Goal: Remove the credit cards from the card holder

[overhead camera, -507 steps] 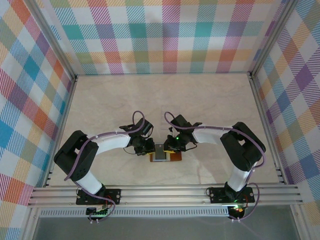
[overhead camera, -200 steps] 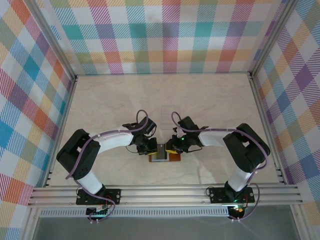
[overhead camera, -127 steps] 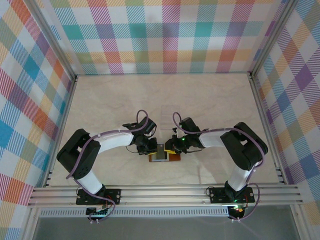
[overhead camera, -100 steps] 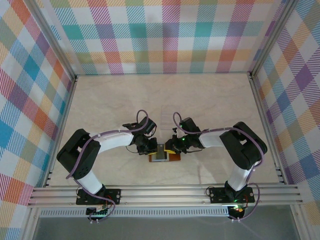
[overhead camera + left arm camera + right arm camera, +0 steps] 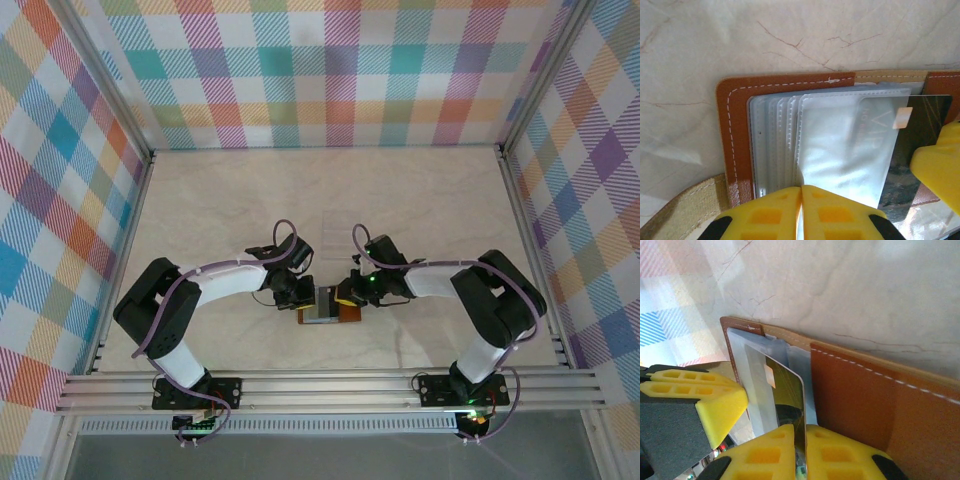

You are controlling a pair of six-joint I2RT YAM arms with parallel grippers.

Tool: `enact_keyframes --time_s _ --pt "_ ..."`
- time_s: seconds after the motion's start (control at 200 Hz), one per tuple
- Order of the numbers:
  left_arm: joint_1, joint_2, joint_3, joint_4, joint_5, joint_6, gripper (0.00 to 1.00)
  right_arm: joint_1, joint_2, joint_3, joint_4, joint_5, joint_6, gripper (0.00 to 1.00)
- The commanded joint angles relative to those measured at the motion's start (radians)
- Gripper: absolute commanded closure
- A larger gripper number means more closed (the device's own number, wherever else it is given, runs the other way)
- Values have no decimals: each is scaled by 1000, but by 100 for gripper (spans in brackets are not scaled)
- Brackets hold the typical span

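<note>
My right gripper (image 5: pixel 804 442) has its two yellow fingers pressed together on the near edge of a credit card (image 5: pixel 771 382). It is gripping the card edge-on, and the card runs straight away from the fingertips. The far part of the card sits inside a clear plastic sleeve (image 5: pixel 840 145), and the glossy dark part nearest those fingers is already outside it. Just to the right of that grip lies the brown flap of the card holder (image 5: pixel 875 405), open and flat on the marble-patterned table (image 5: pixel 880 285).

Opposite, my left gripper (image 5: pixel 801 197) is closed too, pinching the near edge of the front sleeve with the rest of the fanned stack just to its left. Seen from above, the two grippers sit almost nose to nose over the holder at the near middle of the table.

The worry from here is the pull.

- **Holder moving:** The left pinch holds only thin plastic, so if the card binds in the sleeve, the whole holder could slide or lift with it rather than let go.
- **Lost grip:** The card is slick and held by a narrow strip at its edge, so a sideways tug could let it slip from the right fingers.
- **Jamming:** Any twist could wedge a corner against the sleeve's stitched seam.
- **Finger clash:** The fingers are so close that a small drift toward each other would knock them together.

I cannot tell whether the sleeves behind hold more cards.
</note>
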Motion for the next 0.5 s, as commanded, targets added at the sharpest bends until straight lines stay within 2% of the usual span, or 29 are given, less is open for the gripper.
enact_keyframes --time_s 0.0,0.19,0.495 --pt "-6 29 -15 -82 -68 18 88 -17 -37 -16 -80 54 -36 88" --pt "-6 1 -1 -81 -62 16 88 -27 -137 -12 -154 92 -76 89" --pt "-6 -52 87 -117 -79 29 86 -37 -239 149 -457 242 -279 92"
